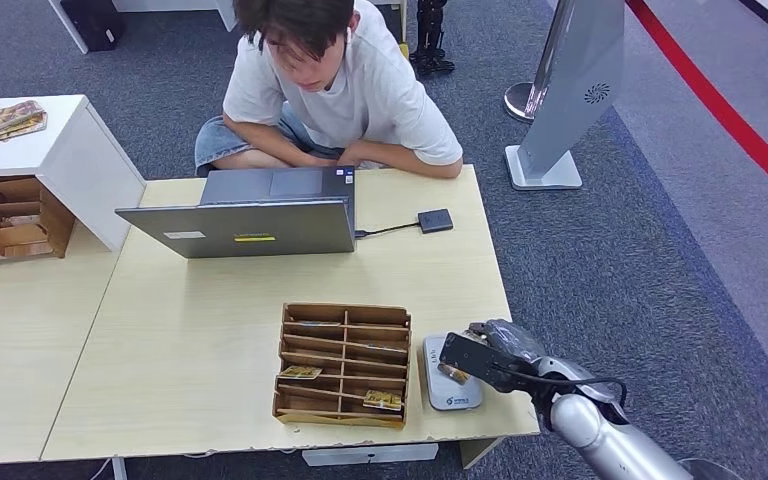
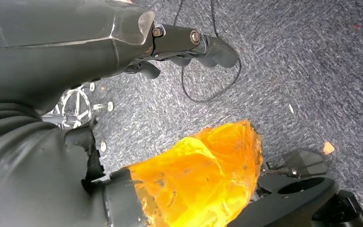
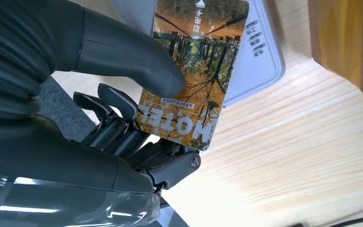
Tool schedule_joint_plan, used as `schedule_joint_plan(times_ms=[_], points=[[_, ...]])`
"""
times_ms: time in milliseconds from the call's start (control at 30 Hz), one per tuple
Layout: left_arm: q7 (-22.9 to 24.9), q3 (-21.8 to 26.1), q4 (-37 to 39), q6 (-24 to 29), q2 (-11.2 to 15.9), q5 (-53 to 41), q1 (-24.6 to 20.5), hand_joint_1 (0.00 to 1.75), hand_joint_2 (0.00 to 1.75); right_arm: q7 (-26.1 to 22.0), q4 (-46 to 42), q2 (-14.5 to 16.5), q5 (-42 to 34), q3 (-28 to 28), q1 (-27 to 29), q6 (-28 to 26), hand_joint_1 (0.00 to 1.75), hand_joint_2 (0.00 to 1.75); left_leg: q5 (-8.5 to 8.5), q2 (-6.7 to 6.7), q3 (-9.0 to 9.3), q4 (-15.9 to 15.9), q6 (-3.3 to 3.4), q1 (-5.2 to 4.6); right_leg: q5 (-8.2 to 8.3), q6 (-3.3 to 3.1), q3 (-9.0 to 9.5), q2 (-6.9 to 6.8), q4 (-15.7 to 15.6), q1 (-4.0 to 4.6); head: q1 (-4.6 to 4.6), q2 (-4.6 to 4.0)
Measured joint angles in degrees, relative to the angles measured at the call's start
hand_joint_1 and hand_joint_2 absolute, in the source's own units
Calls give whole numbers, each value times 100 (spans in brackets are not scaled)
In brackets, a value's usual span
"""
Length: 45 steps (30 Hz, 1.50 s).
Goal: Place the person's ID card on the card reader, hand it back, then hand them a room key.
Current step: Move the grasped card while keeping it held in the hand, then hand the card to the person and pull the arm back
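My right hand [image 1: 488, 352] sits at the lower right of the head view, thumb and fingers pinching a card [image 3: 189, 71] printed "HOTEL" — it hangs just over the white card reader [image 1: 448, 392] near the table's front edge. Left of the reader, just beside it, stands a wooden divider tray [image 1: 343, 364] with a few cards in its slots. Farther up the frame a laptop [image 1: 250, 212] stands with its lid toward me, and a cable runs from it to a small dark box [image 1: 435, 220]. A person [image 1: 335, 85] sits behind it at the top centre. Carpet [image 1: 650, 270] lies open to the right of the table [image 1: 190, 340]. My left hand [image 2: 189, 45] hangs above the floor, fingers open, holding nothing.
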Motion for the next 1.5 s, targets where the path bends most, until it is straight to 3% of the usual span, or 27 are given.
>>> schedule_joint_plan(times_ms=[700,1000,1267,1500], points=[[-5,2,0,-21,1,-1,0,0,0,15,106,372,420,-6,-3,-278,175,175,0,0,0,0,0,0,0,0,0,0,0,0,0,0],[-107,4,0,-14,3,80,26,0,0,-49,-199,570,1422,-275,97,-1199,175,175,0,0,0,0,0,0,0,0,0,0,0,0,0,0],[-128,7,0,-14,4,91,54,0,0,-139,-469,711,1764,-517,226,-1437,175,175,0,-1,-2,0,0,0,0,0,-1,-1,0,0,1,0],[-167,14,0,-32,7,88,74,0,0,-356,-1028,931,2812,-974,445,-2168,175,175,0,-1,-1,0,0,0,0,0,-1,-1,0,0,0,0]])
